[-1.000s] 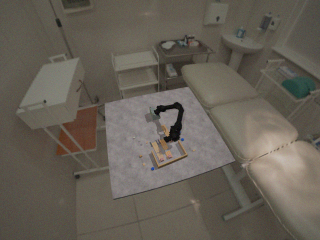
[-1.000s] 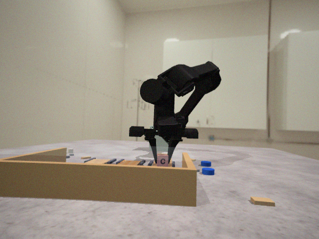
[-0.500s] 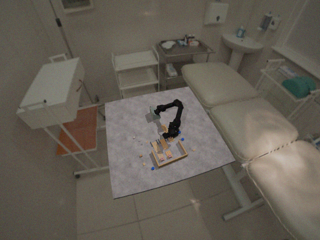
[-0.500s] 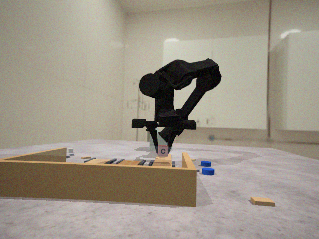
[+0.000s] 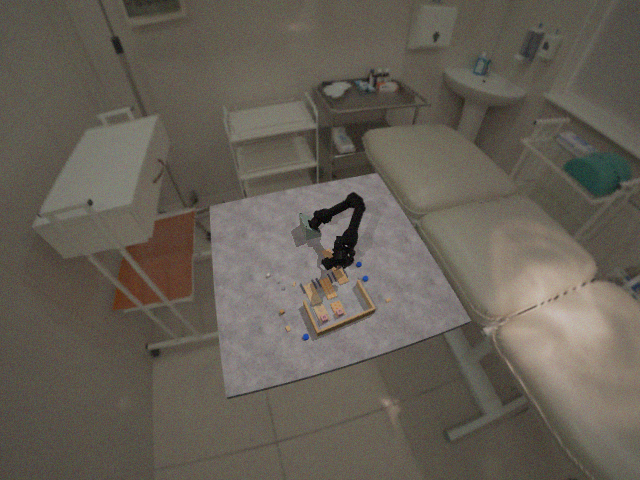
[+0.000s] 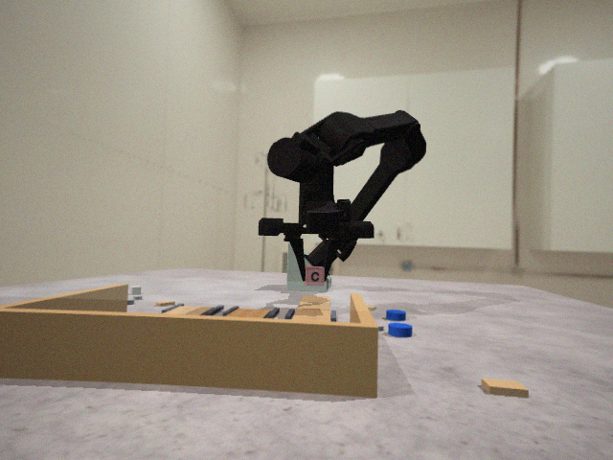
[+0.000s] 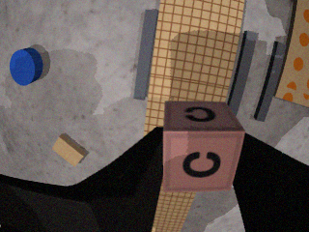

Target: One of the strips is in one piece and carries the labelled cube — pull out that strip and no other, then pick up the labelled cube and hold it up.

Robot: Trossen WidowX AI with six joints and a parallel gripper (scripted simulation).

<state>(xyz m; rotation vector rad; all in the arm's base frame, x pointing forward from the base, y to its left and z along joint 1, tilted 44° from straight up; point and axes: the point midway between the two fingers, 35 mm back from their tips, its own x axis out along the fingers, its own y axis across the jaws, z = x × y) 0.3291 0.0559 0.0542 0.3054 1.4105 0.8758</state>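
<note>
My gripper (image 6: 314, 279) (image 7: 195, 135) is shut on the pink labelled cube (image 6: 314, 269) (image 7: 203, 183), marked with a black C. The cube hangs above a tan strip with a brown grid (image 5: 339, 275) (image 6: 314, 303) (image 7: 203, 53); a gap shows between them in the exterior view. This strip lies between dark rails, and thin cross lines show on it. Two other strips, an orange-brown one (image 5: 327, 287) and a paler one (image 5: 311, 292), lie beside it. Two pink cubes (image 5: 324, 317) (image 5: 339, 312) sit on tan pieces inside the tray.
A wooden-walled tray (image 5: 345, 323) (image 6: 188, 349) stands in front of the strips. Blue discs (image 5: 365, 278) (image 6: 399, 330) (image 7: 25, 67) and small tan blocks (image 5: 388, 300) (image 6: 505, 387) (image 7: 69, 149) lie around. A pale green upright piece (image 5: 308, 228) (image 6: 296, 277) stands behind the gripper.
</note>
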